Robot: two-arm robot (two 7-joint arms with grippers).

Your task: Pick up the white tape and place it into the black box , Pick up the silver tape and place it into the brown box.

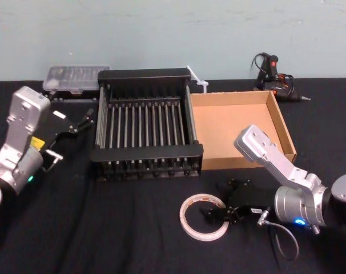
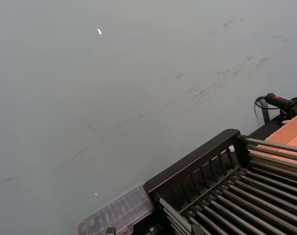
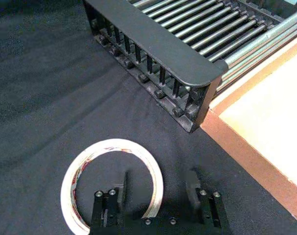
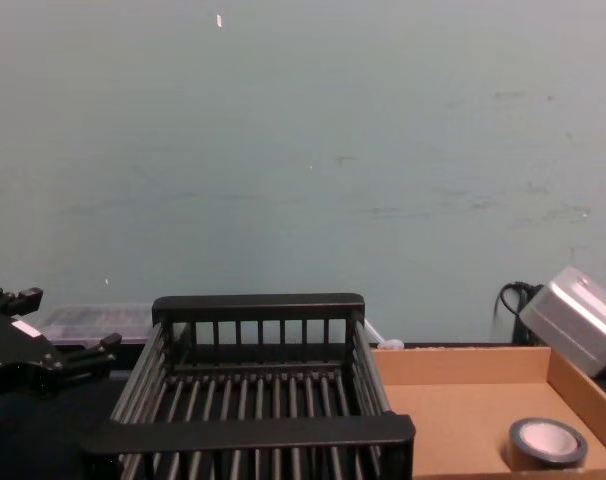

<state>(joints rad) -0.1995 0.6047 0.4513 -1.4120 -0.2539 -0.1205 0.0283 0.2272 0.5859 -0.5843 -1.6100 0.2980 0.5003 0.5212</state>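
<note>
Dark cloth (image 1: pixel 133 240) covers the table. Your right gripper (image 3: pixel 157 178), jaws apart, straddles the white tape (image 3: pixel 109 145) rim. Close, lift, carry to the black box (image 3: pixel 153 46). The left gripper (image 1: pixel 76 121) sits open, parked.

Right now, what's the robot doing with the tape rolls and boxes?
The right end effector is low over the white tape, which lies flat on the table in front of the black box. It is open, with one finger inside the ring and one outside, so the roll is not yet gripped or lifted. The silver tape already lies in the brown box. The left end effector is parked left of the black box.
</note>
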